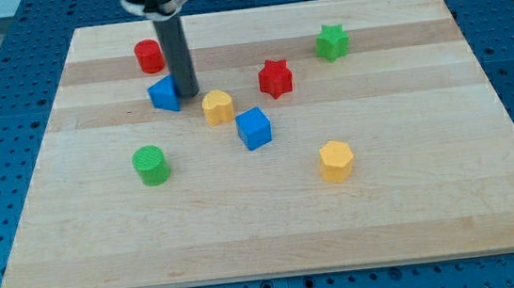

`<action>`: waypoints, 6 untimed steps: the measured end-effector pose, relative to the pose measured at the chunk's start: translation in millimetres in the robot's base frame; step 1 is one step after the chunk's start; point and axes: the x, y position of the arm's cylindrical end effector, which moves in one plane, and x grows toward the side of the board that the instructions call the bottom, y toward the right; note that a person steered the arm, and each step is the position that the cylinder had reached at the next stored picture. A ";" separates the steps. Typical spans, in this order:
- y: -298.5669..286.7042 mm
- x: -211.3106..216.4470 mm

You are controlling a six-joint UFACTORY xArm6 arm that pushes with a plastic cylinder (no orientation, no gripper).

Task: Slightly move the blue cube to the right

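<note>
My tip (186, 96) touches the blue triangular block's (164, 94) right side; a cube (255, 128) lies lower right.

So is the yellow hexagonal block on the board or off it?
On it: the yellow hexagonal block sits flat on the wooden board, well inside its edges.

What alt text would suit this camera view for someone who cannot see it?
My tip touches the right side of a blue block on a wooden board. Scattered around are a blue cube and red, yellow and green blocks.

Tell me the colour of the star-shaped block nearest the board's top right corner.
Green. The green star shows plainly in the camera view, the only view.
</note>
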 end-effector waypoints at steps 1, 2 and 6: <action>-0.7 2.5; 0.1 42.3; 75.4 58.7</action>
